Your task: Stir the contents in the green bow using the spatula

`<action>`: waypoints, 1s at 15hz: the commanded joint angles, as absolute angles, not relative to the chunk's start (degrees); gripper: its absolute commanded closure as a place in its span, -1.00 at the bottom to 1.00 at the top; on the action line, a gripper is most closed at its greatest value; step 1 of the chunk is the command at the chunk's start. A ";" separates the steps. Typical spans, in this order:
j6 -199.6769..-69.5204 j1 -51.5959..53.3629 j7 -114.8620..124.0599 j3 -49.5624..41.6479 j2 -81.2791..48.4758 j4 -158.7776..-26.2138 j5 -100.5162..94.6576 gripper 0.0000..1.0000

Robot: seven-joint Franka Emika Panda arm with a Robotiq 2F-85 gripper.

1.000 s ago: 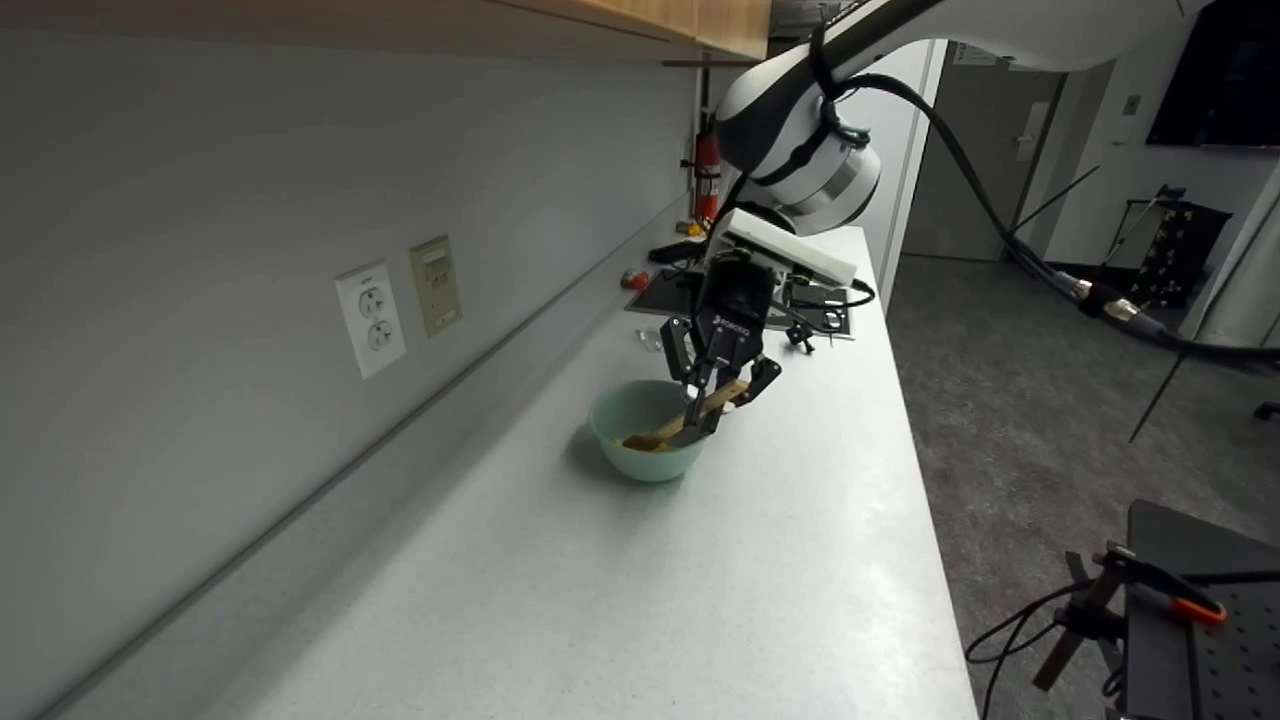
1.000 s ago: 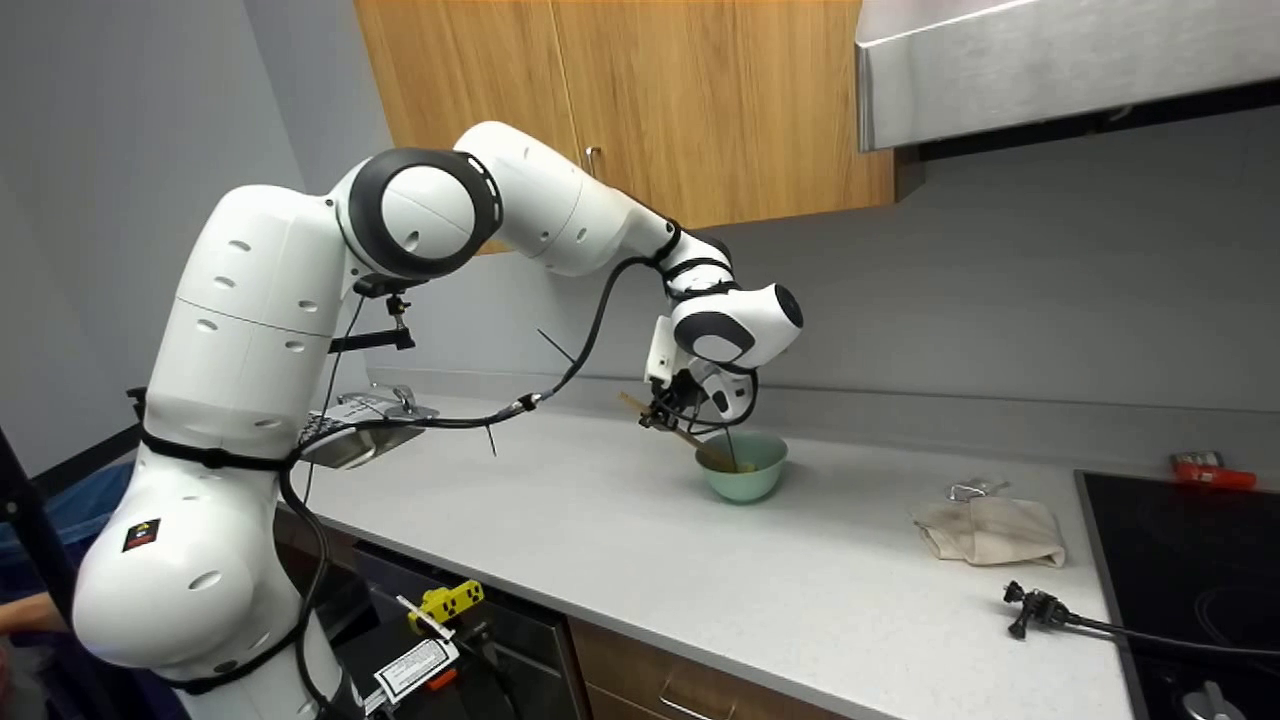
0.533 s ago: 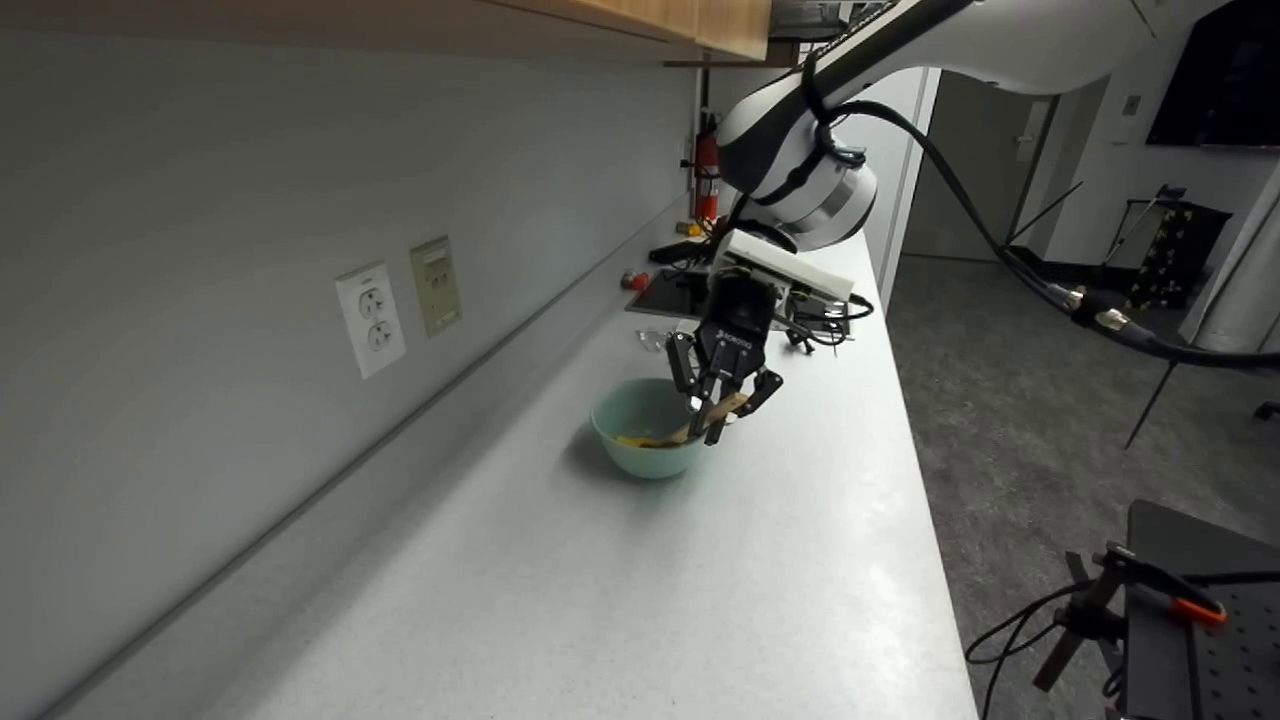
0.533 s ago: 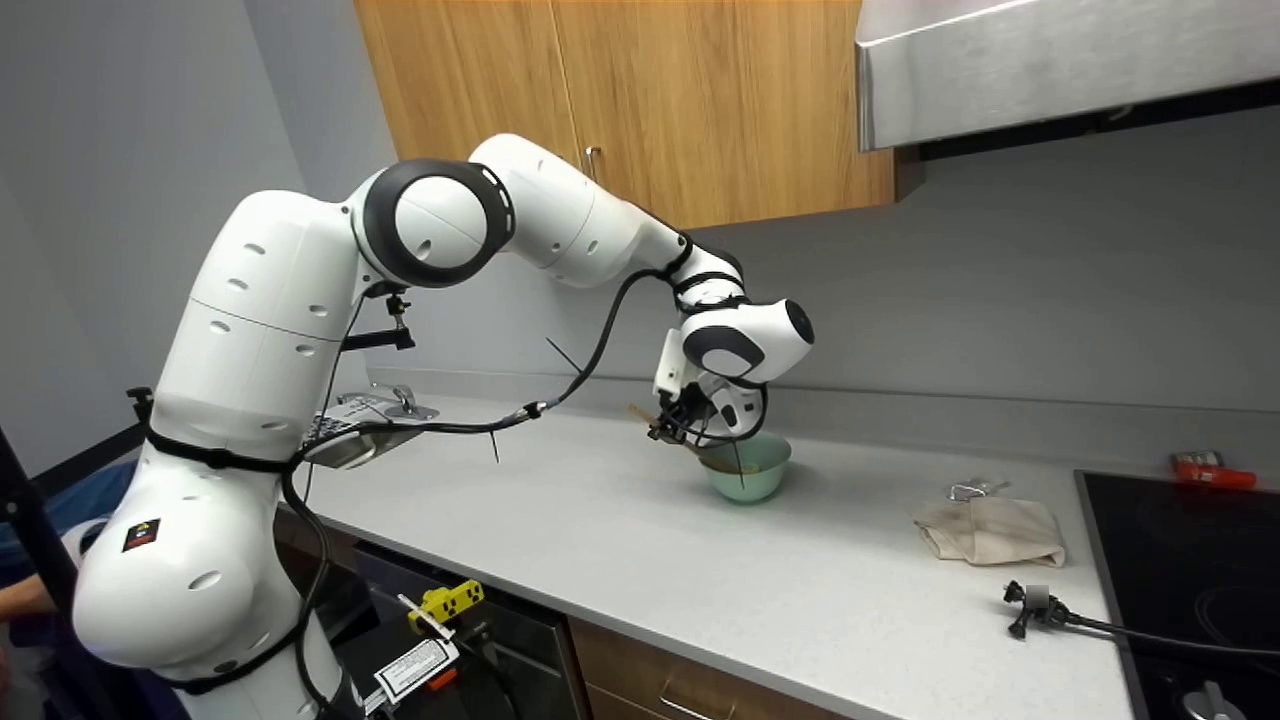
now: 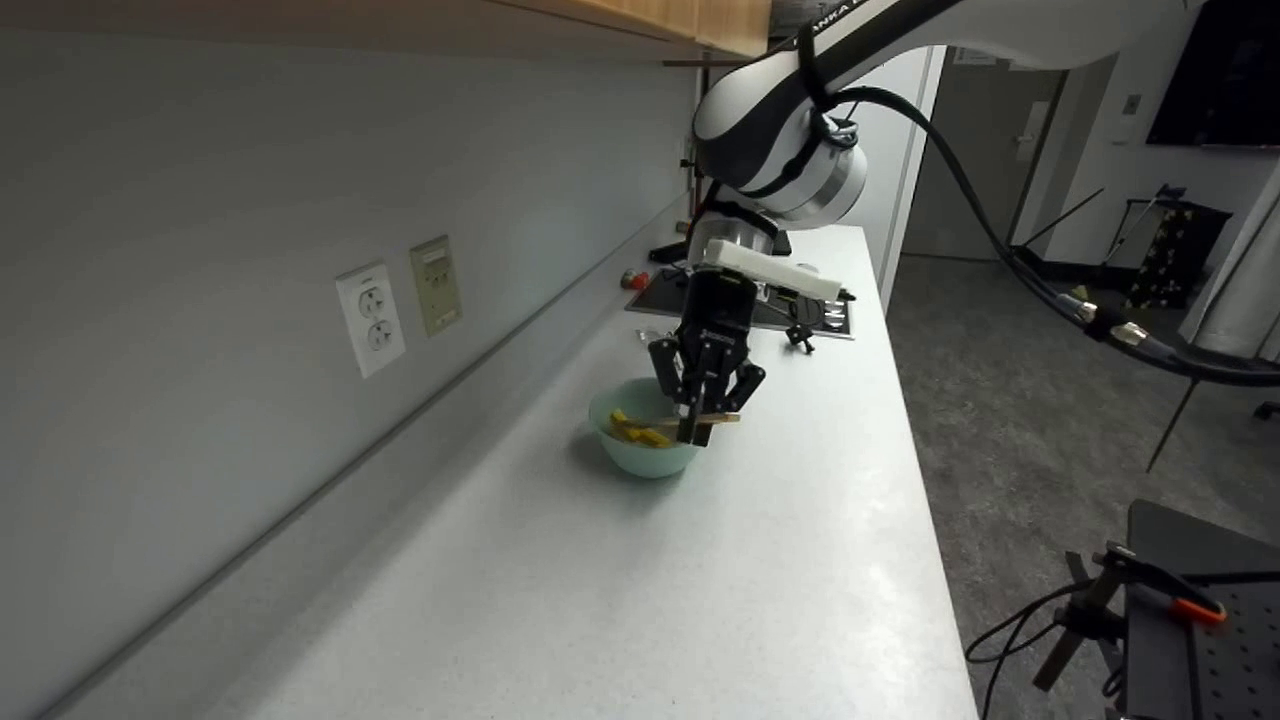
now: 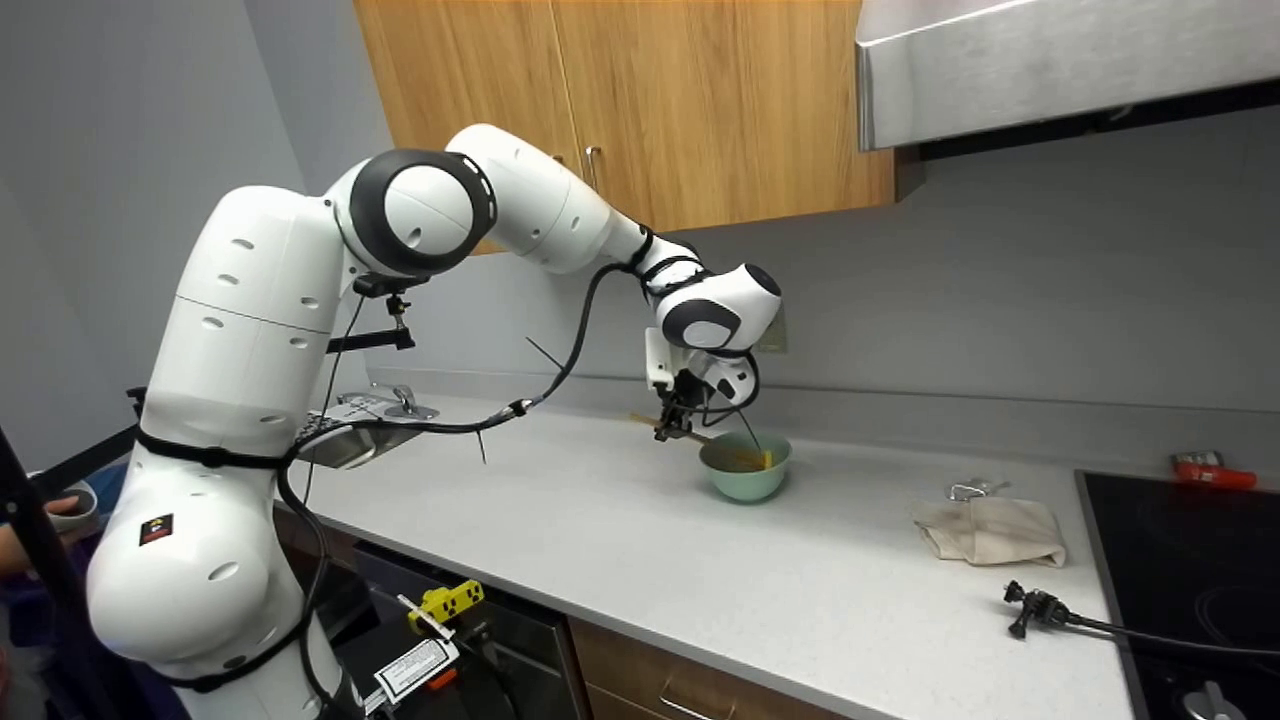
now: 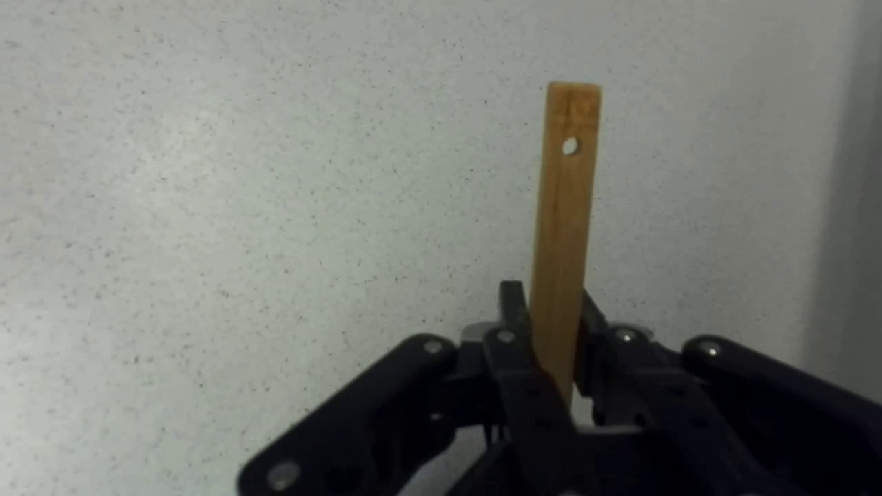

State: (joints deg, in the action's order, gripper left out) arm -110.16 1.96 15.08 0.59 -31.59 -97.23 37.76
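Claw [image 7: 550, 297] stood clamped on the wooden spatula [image 7: 565, 200], whose far end reached beside yellow pieces [image 5: 654, 438] inside the green bowl [image 5: 642, 464]; more counter [image 5: 620, 600] lay between bowl and front edge [image 5: 921, 500] (the roomier side) than between bowl and wall [image 5: 200, 220].

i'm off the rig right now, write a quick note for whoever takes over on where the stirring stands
Pincer: shut on the spatula by its handle, the end with the hole sticking out.
Where things are: the bowl is upright on the counter, with yellow pieces inside. The spatula slants down into the bowl; whether it touches the pieces I can't tell.
Done: spatula gripped, lower end in the bowl.
Left: stirring the pieces, as far as I can judge; how well mixed they are isn't clear.
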 commanded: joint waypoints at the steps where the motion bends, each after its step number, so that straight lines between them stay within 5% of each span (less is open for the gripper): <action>1: -110.69 2.61 13.42 2.26 -28.20 -99.68 36.28 0.91; 15: -107.24 -1.73 12.98 2.93 -29.34 -99.46 45.46 0.91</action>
